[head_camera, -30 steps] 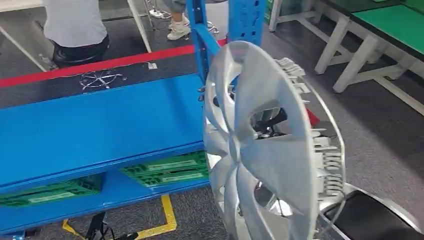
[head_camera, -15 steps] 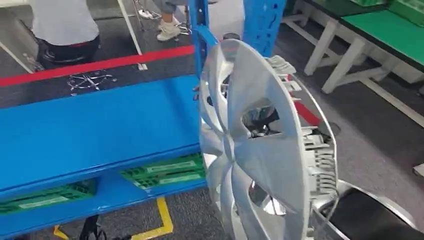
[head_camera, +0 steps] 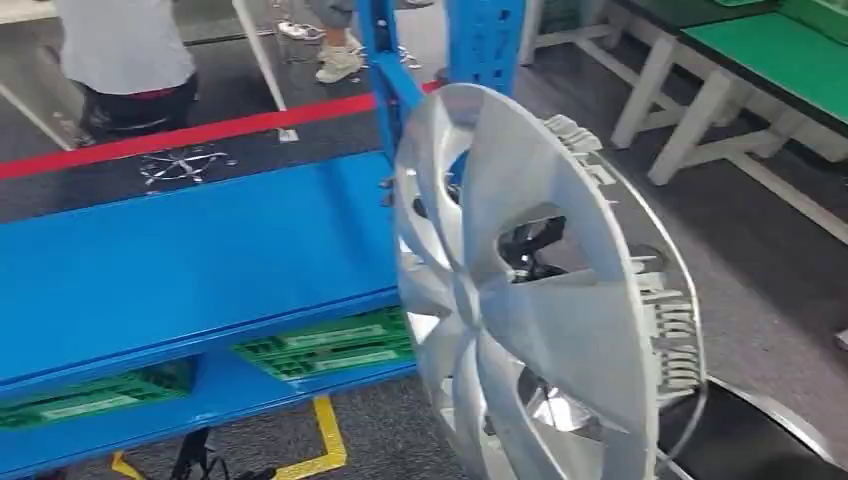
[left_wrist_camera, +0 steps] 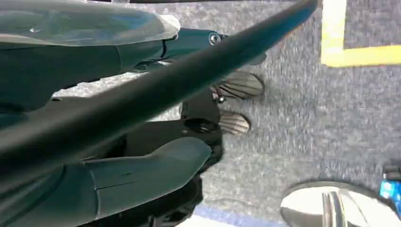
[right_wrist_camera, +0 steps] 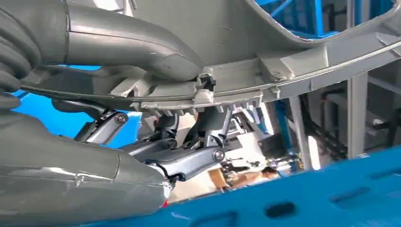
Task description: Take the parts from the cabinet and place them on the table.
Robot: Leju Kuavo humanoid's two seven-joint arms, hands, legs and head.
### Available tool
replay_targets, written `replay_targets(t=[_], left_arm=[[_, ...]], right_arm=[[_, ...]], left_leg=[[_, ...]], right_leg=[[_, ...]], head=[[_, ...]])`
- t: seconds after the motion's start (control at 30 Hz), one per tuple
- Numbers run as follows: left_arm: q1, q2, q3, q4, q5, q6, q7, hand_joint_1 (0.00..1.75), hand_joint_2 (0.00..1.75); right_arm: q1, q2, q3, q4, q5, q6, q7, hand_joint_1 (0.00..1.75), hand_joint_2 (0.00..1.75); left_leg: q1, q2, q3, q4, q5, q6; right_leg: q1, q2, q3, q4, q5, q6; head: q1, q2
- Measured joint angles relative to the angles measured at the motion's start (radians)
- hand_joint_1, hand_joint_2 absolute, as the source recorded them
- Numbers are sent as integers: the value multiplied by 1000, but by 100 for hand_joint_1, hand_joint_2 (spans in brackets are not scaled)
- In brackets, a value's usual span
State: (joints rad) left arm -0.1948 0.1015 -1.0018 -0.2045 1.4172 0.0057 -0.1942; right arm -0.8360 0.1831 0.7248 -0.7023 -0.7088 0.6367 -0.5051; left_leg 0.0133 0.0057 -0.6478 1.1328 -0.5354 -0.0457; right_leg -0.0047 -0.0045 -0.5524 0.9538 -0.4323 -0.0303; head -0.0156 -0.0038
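Grey carpet floor (head_camera: pixel 760 280), red tape line behind, blue cabinet shelf (head_camera: pixel 200 250) ahead of me with green crates (head_camera: pixel 330 345) on the level below. White-legged, green-topped worktop (head_camera: pixel 790 50) stands off to my right.

Part: silver wheel cover (head_camera: pixel 530 300), held up on edge in front of me, just beside the shelf's right end and off the shelf surface.

Right robot hand (right_wrist_camera: pixel 142 109): closed on the cover's rim, thumb over the outer lip, darker fingers (right_wrist_camera: pixel 189 163) hooked under the row of clip tabs. Grip sits at the rim, not on a spoke.

Left robot hand (left_wrist_camera: pixel 142 179): hangs low over the floor. A thumb and dark fingers show, nothing in them that I can see; whether they are spread or curled I cannot tell.

Handling judgement: thin moulded plastic, so light but broad and floppy at the spokes. Clip tabs look brittle; squeezing them hard could snap one. A smooth painted face would slip, so the ribbed inner rim is the better purchase. One-point hold lets it swing, so carry it slowly towards the worktop.
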Motion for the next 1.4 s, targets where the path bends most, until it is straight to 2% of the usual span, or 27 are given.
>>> replay_targets(t=[0.03, 0.07, 0.1, 0.13, 0.2, 0.23, 0.27, 0.3, 0.33, 0.37, 0.43, 0.5, 0.6, 0.7, 0.73, 0.93, 0.97, 1.03, 1.07, 1.1, 1.13, 1.2, 1.23, 1.27, 1.3, 1.37, 1.4], left_arm=[[3, 0, 0, 0, 0, 0, 0, 0, 175], [6, -1, 0, 0, 0, 0, 0, 0, 175], [9, -1, 0, 0, 0, 0, 0, 0, 175], [9, -1, 0, 0, 0, 0, 0, 0, 175], [9, 2, 0, 0, 0, 0, 0, 0, 175], [8, 2, 0, 0, 0, 0, 0, 0, 175], [5, 0, 0, 0, 0, -1, 0, 0, 175], [5, 0, 0, 0, 0, -1, 0, 0, 175], [6, -3, 0, 0, 0, -1, 0, 0, 175], [7, -3, 0, 0, 0, -2, 0, 0, 175], [7, -3, 0, 0, 0, -1, -1, 0, 175], [7, -3, 0, 0, 0, -1, -1, 0, 175], [7, -3, 0, 0, 0, -1, -1, 0, 175], [7, -3, 0, 0, 0, -1, -1, 0, 175], [7, -3, 0, 0, 0, -1, -1, 0, 175], [7, -3, 0, 0, 2, -6, 1, 0, 175], [7, -2, 0, 0, 3, -7, 2, 0, 175], [7, 0, 0, 0, 3, -10, 5, 0, 175], [6, -2, 0, 0, 3, -12, 5, 0, 175], [6, -3, 0, 0, 4, -12, 5, 0, 175], [5, -3, 0, 0, 4, -13, 5, 0, 175], [4, -2, 1, 0, 5, -13, 7, 0, 175], [4, -2, 1, 0, 5, -13, 8, 0, 175], [5, -1, 1, 0, 6, -13, 8, 0, 175], [5, -2, 1, 0, 6, -13, 8, 0, 175], [4, -2, 1, 0, 8, -13, 9, 0, 175], [4, 0, 1, 0, 8, -13, 9, 0, 175]], right_arm=[[2, 0, 0, 1, 0, -2, 0, 175, 175], [5, 0, 0, 1, 0, -3, 2, 175, 175], [7, 0, 0, 1, 0, -5, 2, 175, 175], [8, 0, 0, 1, 0, -5, 2, 175, 175], [6, 0, 0, 1, -2, -6, 3, 175, 175], [4, 0, 0, 1, -2, -6, 3, 175, 175], [3, 0, 0, 1, -2, -6, 2, 175, 175], [3, 1, 0, 1, -2, -7, 3, 175, 175], [4, 1, 0, 1, -2, -8, 2, 175, 175], [4, 1, 0, 1, -2, -8, 2, 175, 175], [2, 1, 0, 1, -2, -9, 0, 175, 175], [3, 1, 0, 1, -2, -9, -1, 175, 175], [3, 1, 0, 1, -2, -9, -1, 175, 175], [3, 1, 0, 1, -2, -8, -2, 175, 175], [3, 1, 0, 1, -2, -8, -2, 175, 175], [3, 2, 0, 1, -2, -8, -3, 175, 175], [3, 2, 0, 1, -2, -8, -3, 175, 175], [2, 3, 0, 1, -2, -7, -4, 175, 175], [3, 5, 0, 0, -3, -7, -5, 175, 175], [2, 5, 0, 1, -3, -7, -5, 175, 175], [-1, 5, 0, 1, -3, -7, -5, 175, 175], [1, 5, 0, 2, -3, -5, -6, 175, 175], [5, 5, 0, 3, -3, -5, -6, 175, 175], [9, 5, 1, 6, -2, -4, -4, 175, 175], [12, 5, 3, 7, -2, -4, -3, 175, 175], [11, 5, 8, 7, 0, -2, -2, 175, 175], [12, 5, 9, 8, 0, 0, -2, 175, 175]], left_leg=[[2, 0, -43, 86, -32, -3], [4, 0, -72, 142, -45, -6], [7, 0, -76, 143, -32, -8], [10, 0, -56, 97, 2, -10], [18, 0, 39, -89, 92, -14], [23, -3, 78, -173, 108, -17], [12, -4, 82, -183, 106, -8], [14, -2, 80, -182, 106, -2], [16, -1, 81, -185, 106, -4], [13, -2, 83, -185, 105, -3], [10, -3, 83, -185, 105, 1], [7, -4, 83, -184, 104, 8], [3, -4, 83, -183, 102, 11], [2, -4, 83, -182, 100, 14], [1, -4, 83, -182, 100, 15], [0, -4, 83, -183, 99, 15], [-3, -4, 81, -174, 94, 24], [-4, -4, 86, -190, 101, 35], [8, 1, 102, -218, 114, 42], [6, 5, 115, -232, 119, 44], [9, 7, 119, -235, 120, 47], [8, 9, 122, -235, 117, 47], [9, 9, 123, -235, 115, 45], [11, 9, 125, -233, 113, 41], [13, 8, 128, -232, 110, 36], [24, 1, 133, -217, 96, 17], [25, -1, 131, -206, 88, 5]], right_leg=[[1, 1, -1, 0, 0, -1], [1, 2, -3, 0, 0, -1], [0, 5, -3, 1, 1, -2], [0, 10, -3, 1, 1, -1], [-3, 17, -3, 7, -1, 3], [-3, 20, -4, 10, -3, 10], [4, 26, -11, 16, -5, 18], [3, 27, -13, 15, -5, 21], [6, 26, -12, 19, -17, 5], [5, 26, -12, 19, -14, -15], [4, 26, -8, 15, -9, -12], [2, 25, -6, 12, -6, -7], [-2, 25, -5, 10, -6, -3], [-5, 25, -4, 8, -7, 22], [-5, 25, -3, 7, -8, 26], [-5, 24, -4, 7, -10, 30], [-13, 24, -2, -1, -6, 40], [-12, 26, 1, -7, -3, 50], [-6, 28, -1, -8, -7, 52], [-7, 20, -12, 13, -22, 52], [-7, 16, -40, 79, -58, 50], [-12, 16, -124, 256, -125, 55], [-16, 16, -157, 314, -137, 59], [-22, 14, -166, 322, -125, 62], [-28, 13, -150, 283, -91, 67], [-44, 6, -64, 105, 7, 80], [-46, 3, -37, 51, 1, 92]], head=[[-2, 0], [-4, 0], [-8, 0], [-13, 0], [-17, 0], [-23, 0], [-30, 0], [-22, 0], [-14, 0], [-9, 0], [-2, 0], [8, 0], [16, 0], [21, 0], [21, 0], [19, 0], [18, 0], [12, 0], [11, 0], [14, 0], [22, 0], [30, 0], [31, 0], [32, 0], [31, 0], [32, 0], [33, 0]])
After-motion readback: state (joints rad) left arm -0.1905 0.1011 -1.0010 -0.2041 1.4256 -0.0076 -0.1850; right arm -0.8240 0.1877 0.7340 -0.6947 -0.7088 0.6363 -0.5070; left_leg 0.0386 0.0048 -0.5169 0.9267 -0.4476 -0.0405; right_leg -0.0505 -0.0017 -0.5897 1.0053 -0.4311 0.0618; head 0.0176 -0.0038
